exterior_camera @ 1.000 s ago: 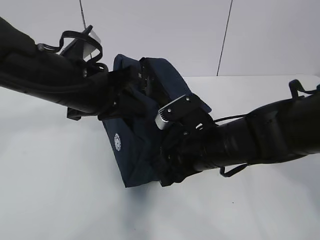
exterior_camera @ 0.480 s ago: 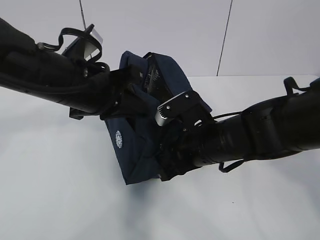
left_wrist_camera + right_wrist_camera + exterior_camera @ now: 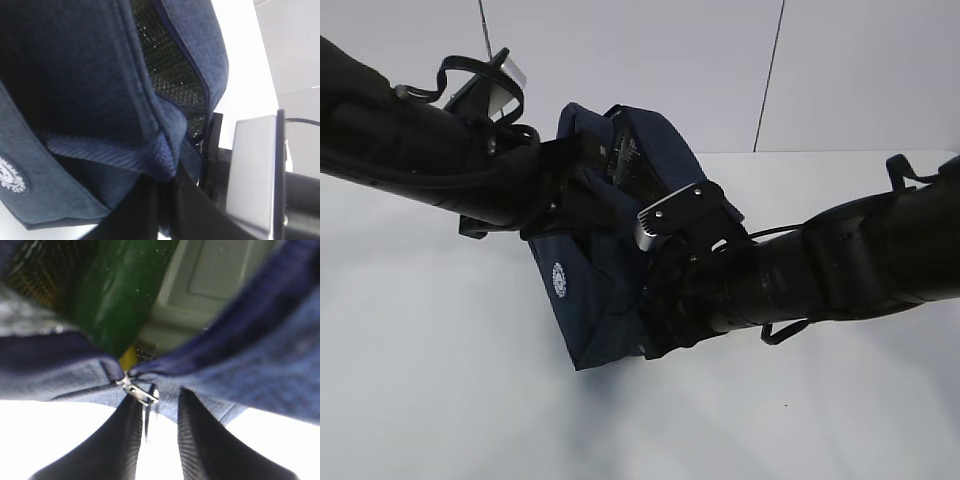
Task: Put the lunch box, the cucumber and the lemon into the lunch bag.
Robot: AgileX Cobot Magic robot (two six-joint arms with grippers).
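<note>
On the left of the exterior view, the left arm reaches in over the white counter (image 3: 430, 400) and its gripper (image 3: 582, 182) is buried in the upper edge of the lunch bag (image 3: 590, 300); in the left wrist view the fingers (image 3: 150, 210) are closed tight on a fold of the navy fabric, holding the bag's rim up. The bag stands tilted near the middle of the counter, its mouth gaping toward the right, a round white badge (image 3: 558, 279) on its front panel and dark mesh lining (image 3: 170, 75) visible inside. Through the opening, the right wrist view shows the cucumber (image 3: 117, 295) lying inside the bag, the pale green lid of the lunch box (image 3: 210, 285) beside it on the right, and a sliver of the yellow lemon (image 3: 128, 358) just under the cucumber's end. At the bag's edge sits the metal zipper pull (image 3: 141, 394), between the two fingers (image 3: 115, 445) of the right gripper (image 3: 150, 430), which stand narrow around it; whether they actually pinch it I cannot tell. The right arm enters from the right edge.
</note>
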